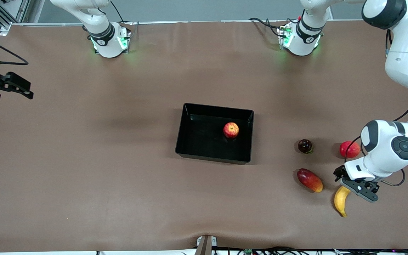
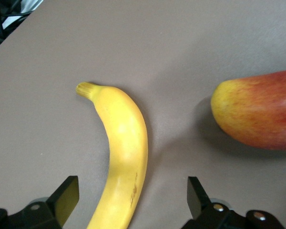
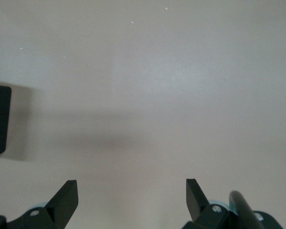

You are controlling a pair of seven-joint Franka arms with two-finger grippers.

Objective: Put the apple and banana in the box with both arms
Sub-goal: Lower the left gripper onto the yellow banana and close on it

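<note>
The black box (image 1: pixel 190 141) sits mid-table with the red, yellow-streaked apple (image 1: pixel 231 130) inside it, toward the left arm's end. The yellow banana (image 1: pixel 341 201) lies on the table near the front edge at the left arm's end. My left gripper (image 1: pixel 359 188) hangs low over the banana's upper end, open. In the left wrist view the banana (image 2: pixel 121 152) runs between the spread fingers (image 2: pixel 66 198) of the left gripper (image 2: pixel 132 195), touching neither. My right gripper (image 1: pixel 14 88) waits open over bare table at the right arm's end, with nothing between the fingertips of the right gripper (image 3: pixel 132 198).
A red-orange mango-like fruit (image 1: pixel 309 180) lies close beside the banana, toward the box; it also shows in the left wrist view (image 2: pixel 257 112). Farther from the camera sit a dark round fruit (image 1: pixel 305 146) and a pinkish-red round fruit (image 1: pixel 349 149), partly covered by the left arm.
</note>
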